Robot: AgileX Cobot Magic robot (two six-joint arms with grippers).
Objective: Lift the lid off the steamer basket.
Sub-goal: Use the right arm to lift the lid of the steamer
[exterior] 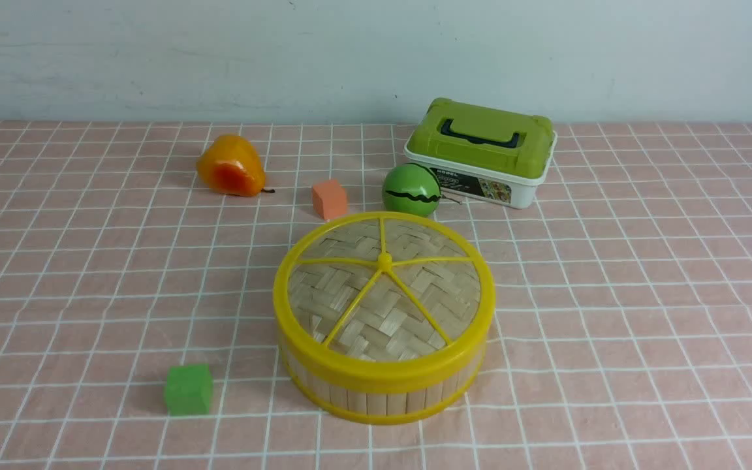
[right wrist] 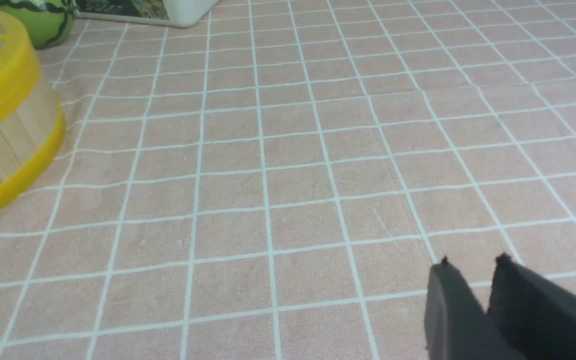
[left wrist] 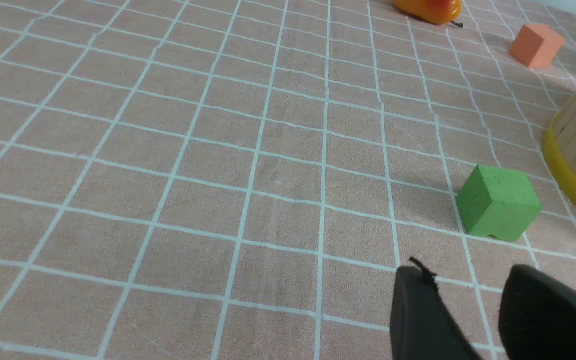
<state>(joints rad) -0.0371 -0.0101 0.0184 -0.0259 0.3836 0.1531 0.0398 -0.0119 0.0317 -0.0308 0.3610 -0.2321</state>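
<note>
- The left gripper point(left wrist: 468, 272) is released: its two dark fingers point(left wrist: 418, 315) stand apart with cloth showing between them. They hold nothing and touch nothing.
- The right gripper point(right wrist: 473, 261) is also empty. Its fingers are opened only a little, and a narrow slit of cloth shows between the tips.
- Both grippers hang above the pink tablecloth point(exterior: 643, 294) with white grid lines. Neither of them appears in the front view.
- The lid point(exterior: 382, 287) sits flat on the steamer basket point(exterior: 382, 395) and closes it fully. Its thick yellow rim covers the top of the basket, and five thin yellow spokes meet at the small knob in the middle.
- The basket stands on the cloth near the middle of the table, apart from both grippers. Each wrist camera catches only a piece of its slat wall and yellow rims.
- A green block point(exterior: 188, 389) lies at about 8 o'clock from the basket, near it but not touching. It is the closest thing to the left gripper, just ahead of the fingertips, with the basket wall a little beyond.
- An orange block point(exterior: 329, 199) lies at 11 o'clock from the basket, and a pear point(exterior: 231, 174) lies on its side at 10 o'clock, further off.
- A toy watermelon point(exterior: 411, 190) sits at about 12 o'clock, just behind the lid's far rim.
- A white box point(exterior: 480, 153) with a green lid and a dark handle stands at 1 o'clock — just beside the watermelon.
</note>
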